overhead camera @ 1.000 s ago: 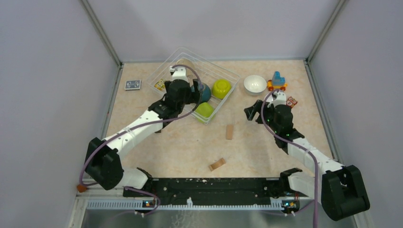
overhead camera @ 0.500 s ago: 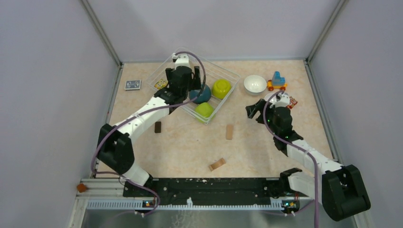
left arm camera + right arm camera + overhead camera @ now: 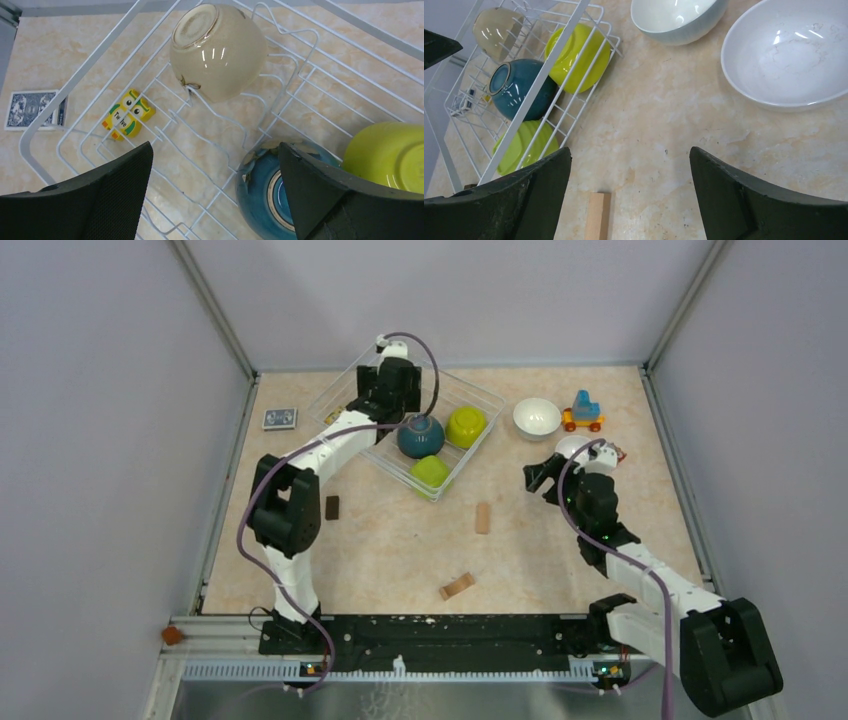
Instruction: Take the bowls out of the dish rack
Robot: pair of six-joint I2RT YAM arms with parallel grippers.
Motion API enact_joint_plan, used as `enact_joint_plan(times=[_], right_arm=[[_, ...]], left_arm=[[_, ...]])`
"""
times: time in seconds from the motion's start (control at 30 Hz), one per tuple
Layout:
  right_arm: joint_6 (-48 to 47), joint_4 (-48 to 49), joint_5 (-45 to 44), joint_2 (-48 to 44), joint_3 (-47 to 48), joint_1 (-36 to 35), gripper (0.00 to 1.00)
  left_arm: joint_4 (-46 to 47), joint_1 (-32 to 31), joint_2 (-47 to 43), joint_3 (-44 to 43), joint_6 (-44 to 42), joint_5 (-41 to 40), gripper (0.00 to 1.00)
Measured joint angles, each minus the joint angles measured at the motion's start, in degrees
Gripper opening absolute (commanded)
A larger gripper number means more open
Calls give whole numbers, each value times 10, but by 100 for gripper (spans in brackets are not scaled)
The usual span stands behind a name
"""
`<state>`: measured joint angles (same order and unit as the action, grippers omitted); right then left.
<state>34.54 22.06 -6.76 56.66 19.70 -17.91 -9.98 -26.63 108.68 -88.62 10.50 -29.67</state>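
The dish rack (image 3: 478, 395) of white wire stands at the back left. In it are a beige bowl (image 3: 217, 47), a dark teal bowl (image 3: 420, 436) and two lime green bowls (image 3: 466, 425) (image 3: 430, 472), all lying mouth down or on their sides. My left gripper (image 3: 215, 150) hangs open over the rack floor between the beige and teal bowls, holding nothing. Two white bowls (image 3: 679, 17) (image 3: 786, 55) sit upright on the table right of the rack. Just short of the nearer one, my right gripper (image 3: 630, 165) is open and empty.
A yellow owl toy (image 3: 127, 114) lies under the rack's corner and a card deck (image 3: 280, 418) outside it. A wheeled toy (image 3: 582, 412) stands at the back right. Wooden blocks (image 3: 483, 517) (image 3: 457, 586) and a dark block (image 3: 332, 507) lie mid-table.
My left arm has reached farther back over the rack, uncovering the teal bowl. My right gripper has drawn back a little from the nearer white bowl, jaws slightly wider.
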Motion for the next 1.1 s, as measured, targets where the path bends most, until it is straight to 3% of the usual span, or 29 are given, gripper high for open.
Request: enact_joint_plan(times=[0.3, 0.67, 1.1], right_arm=[[-5, 17, -5, 0, -13, 0, 87], [-11, 27, -11, 0, -14, 0, 87], [-16, 38, -17, 7, -17, 0, 87]], left_arm=[[-4, 0, 85, -110, -69, 2, 99], [-83, 15, 193, -275, -209, 66, 99], [-115, 44, 263, -322, -263, 83, 99]])
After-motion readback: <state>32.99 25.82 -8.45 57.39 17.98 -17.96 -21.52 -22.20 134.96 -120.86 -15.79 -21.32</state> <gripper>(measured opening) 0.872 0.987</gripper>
